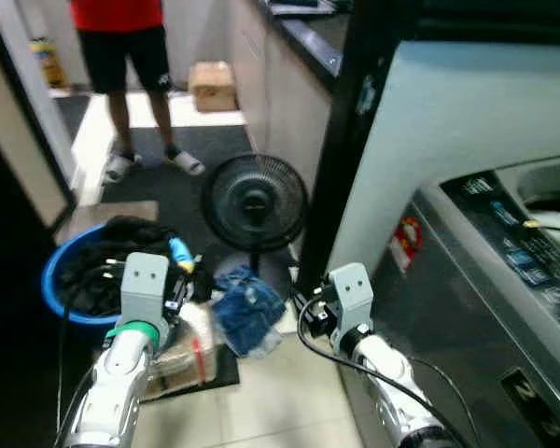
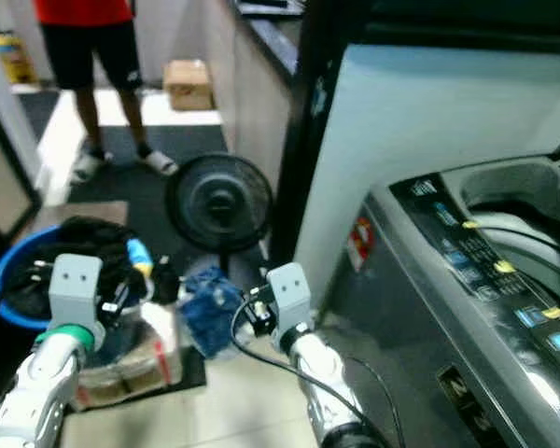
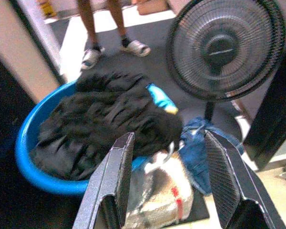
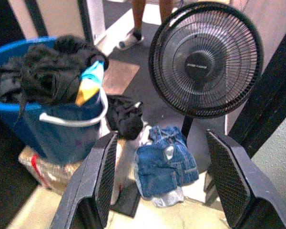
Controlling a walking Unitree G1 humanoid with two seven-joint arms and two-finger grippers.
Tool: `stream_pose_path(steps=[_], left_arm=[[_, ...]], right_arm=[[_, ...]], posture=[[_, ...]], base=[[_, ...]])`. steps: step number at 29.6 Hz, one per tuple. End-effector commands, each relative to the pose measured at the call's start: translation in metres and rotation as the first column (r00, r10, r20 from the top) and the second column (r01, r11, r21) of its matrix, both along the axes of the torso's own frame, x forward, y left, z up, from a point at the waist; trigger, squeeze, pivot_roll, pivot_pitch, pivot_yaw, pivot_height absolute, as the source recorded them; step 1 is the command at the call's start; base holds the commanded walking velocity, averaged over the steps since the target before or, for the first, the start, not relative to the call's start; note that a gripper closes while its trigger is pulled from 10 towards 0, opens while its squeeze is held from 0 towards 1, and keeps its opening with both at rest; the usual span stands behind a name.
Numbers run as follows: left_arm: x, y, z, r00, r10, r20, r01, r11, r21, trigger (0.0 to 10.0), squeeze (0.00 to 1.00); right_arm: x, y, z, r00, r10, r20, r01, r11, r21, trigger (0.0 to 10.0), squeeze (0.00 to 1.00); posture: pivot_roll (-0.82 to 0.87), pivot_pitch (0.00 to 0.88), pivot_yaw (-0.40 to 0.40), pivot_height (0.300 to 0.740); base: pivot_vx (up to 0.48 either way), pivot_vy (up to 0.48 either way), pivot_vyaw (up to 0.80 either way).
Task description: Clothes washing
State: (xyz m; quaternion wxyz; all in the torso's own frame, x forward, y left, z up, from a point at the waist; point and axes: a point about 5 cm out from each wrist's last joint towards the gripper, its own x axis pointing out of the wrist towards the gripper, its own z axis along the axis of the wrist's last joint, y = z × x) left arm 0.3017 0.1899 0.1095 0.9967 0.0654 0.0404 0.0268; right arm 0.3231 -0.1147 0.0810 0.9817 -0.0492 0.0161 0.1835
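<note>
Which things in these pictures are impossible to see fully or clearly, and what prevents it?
- Washing machine drum: cut off by the head views' right edge, so its contents are unknown.
- Blue basket: the dark clothes heaped on top hide what lies under them.
- Person: cut off above the shirt by the top edge.
- Control panel labels: too small and blurred to read.
- Package under the basket: partly hidden by the open left hand.

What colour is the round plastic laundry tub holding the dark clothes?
Blue. The round plastic laundry tub shows best in the left wrist view, heaped with black clothes.
</note>
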Motion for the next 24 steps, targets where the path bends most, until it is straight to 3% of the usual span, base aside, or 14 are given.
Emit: stream_pose_path(steps=[1,16,24], left_arm=[[0.0,-0.003,0.002,1.0,-0.002,0.014,0.002,1.0,0.0,10.0,0.0],[0.009,-0.01,0.009,0.998,-0.012,0.057,0.012,1.0,0.0,10.0,0.0],[0.013,-0.016,0.01,0.997,-0.023,0.071,0.023,1.0,0.006,10.0,0.0]], right_arm=[[0.004,-0.012,0.002,0.998,-0.066,0.013,0.066,0.998,-0.006,10.0,0.0],[0.012,-0.022,0.01,0.985,-0.154,0.072,0.156,0.988,-0.017,10.0,0.0],[0.014,-0.024,0.013,0.976,-0.194,0.095,0.195,0.981,-0.004,10.0,0.0]], posture=[[0.12,0.012,-0.052,0.74],[0.1,0.011,-0.041,0.74],[0.09,0.008,-0.035,0.74]], base=[[0.0,0.0,0.77],[0.0,0.0,0.76],[0.292,0.155,0.13]])
